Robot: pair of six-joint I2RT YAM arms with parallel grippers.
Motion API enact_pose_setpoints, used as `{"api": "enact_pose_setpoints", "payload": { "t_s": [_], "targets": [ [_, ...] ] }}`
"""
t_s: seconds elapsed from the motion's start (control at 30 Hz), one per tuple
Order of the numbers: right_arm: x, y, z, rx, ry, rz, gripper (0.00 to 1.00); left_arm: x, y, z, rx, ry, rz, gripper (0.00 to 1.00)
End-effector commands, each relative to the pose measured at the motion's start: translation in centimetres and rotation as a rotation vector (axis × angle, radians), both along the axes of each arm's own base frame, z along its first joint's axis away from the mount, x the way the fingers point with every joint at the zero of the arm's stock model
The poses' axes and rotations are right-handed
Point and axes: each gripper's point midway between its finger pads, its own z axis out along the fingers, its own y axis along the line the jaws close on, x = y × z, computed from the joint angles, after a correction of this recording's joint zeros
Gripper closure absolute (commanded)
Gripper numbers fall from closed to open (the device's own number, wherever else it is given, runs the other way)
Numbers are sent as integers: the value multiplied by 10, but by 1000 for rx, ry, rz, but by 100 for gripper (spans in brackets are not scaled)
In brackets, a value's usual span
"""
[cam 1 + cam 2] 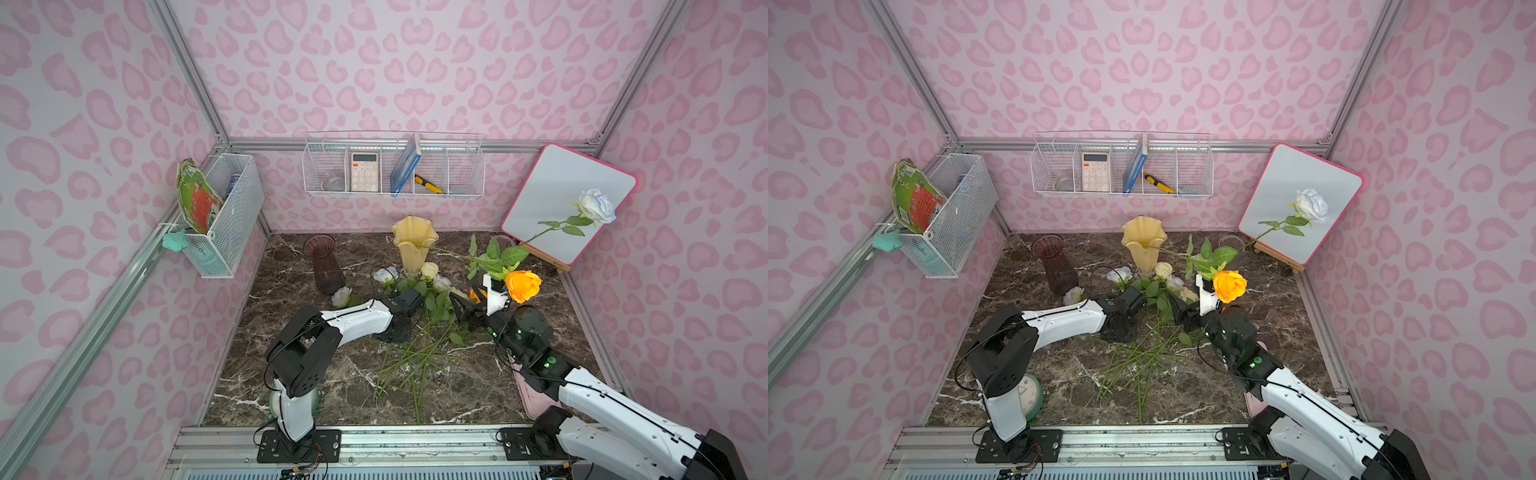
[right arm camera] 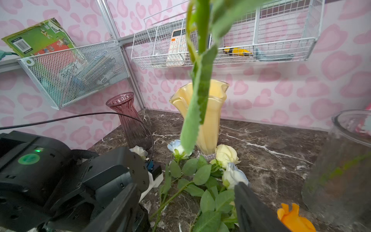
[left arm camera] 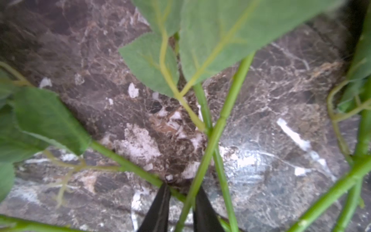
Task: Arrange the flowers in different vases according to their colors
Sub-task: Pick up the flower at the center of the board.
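**Clear vase holds a stem**

We see a green stem [image 2: 339, 170] in the clear vase [image 2: 351, 128] at the counter's [image 1: 457, 395] back right corner. Loose roses [image 1: 430, 270] lie before the yellow vase [image 1: 414, 245] and purple vase [image 1: 326, 266]. The left gripper [image 3: 182, 187] flanks a rose stalk [image 3: 210, 144]; we cannot tell whether it grips. The right gripper [image 2: 185, 185] gapes, released

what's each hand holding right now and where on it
The right hand is open and holds nothing. The left hand straddles one green stem; whether it is clamped cannot be told.
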Motion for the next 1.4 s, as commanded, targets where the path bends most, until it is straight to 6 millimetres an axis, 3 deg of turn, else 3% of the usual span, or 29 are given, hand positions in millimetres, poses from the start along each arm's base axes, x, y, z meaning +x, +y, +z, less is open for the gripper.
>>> {"api": "enact_pose_setpoints", "payload": {
  "t_s": [0.0, 0.37, 0.57, 0.77, 0.87, 0.93, 1.07, 1.37],
  "targets": [
    [-3, -7, -5, 2, 22, -23, 23, 3, -4, 17, -18, -32, -19, 82],
    [-3, -11, -10, 0, 24, -37, 23, 0, -7, 67, -73, -134, -19, 100],
    [-1, -12, -14, -12, 25, -54, 23, -5, 6, 127, -143, -264, -1, 100],
    [2, -10, -15, -17, 24, -52, 23, -25, 16, 199, -280, -392, -60, 100],
    [5, -7, -20, -26, 34, -49, 23, -31, 15, 217, -348, -448, -98, 100],
    [7, -6, -23, -30, 38, -50, 23, -32, 15, 217, -354, -464, -104, 100],
    [9, -2, -27, -16, 41, -37, 23, -25, 40, 208, -267, -499, -11, 100],
    [10, -2, -40, -32, 62, -39, 23, -13, 54, 211, -231, -592, 56, 100]
  ]
}}
